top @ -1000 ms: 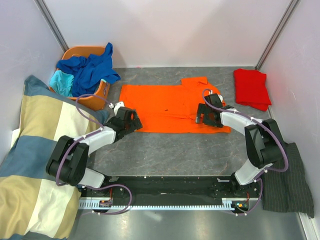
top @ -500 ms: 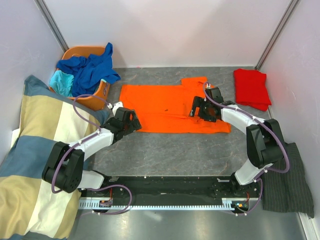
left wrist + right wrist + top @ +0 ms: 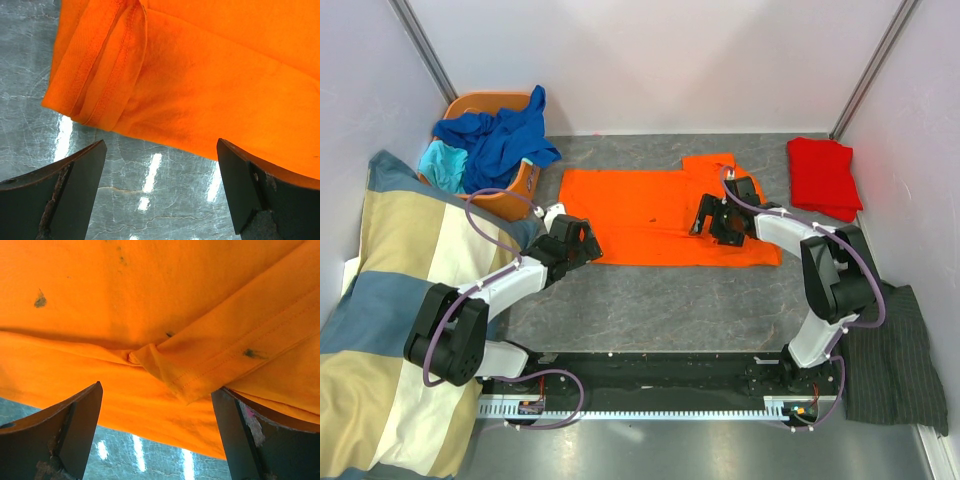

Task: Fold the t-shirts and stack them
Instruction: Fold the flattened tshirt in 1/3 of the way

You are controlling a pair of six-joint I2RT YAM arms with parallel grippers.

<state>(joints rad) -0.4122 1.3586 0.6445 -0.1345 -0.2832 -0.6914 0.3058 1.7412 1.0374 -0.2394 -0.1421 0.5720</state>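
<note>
A bright orange t-shirt [image 3: 640, 215] lies spread flat on the grey table. My left gripper [image 3: 584, 243] is open at its near-left corner; in the left wrist view [image 3: 160, 172] the jaws hang over bare table just short of the shirt's hem [image 3: 115, 115]. My right gripper [image 3: 708, 218] is open over the shirt's right part; in the right wrist view [image 3: 157, 412] the jaws straddle a folded sleeve edge [image 3: 170, 370]. A folded red t-shirt [image 3: 823, 176] lies at the back right. Royal blue shirts [image 3: 500, 140] and a turquoise shirt [image 3: 445, 163] are heaped in a basket.
The orange basket [image 3: 480, 102] stands at the back left. A big blue-cream-yellow checked blanket [image 3: 390, 320] covers the left side. A dark grey pinstriped cloth [image 3: 905, 360] lies at the near right. White walls close in the back and both sides.
My right gripper has moved left and a little farther back over the orange shirt. The left gripper has barely shifted. The shirts lie as before.
</note>
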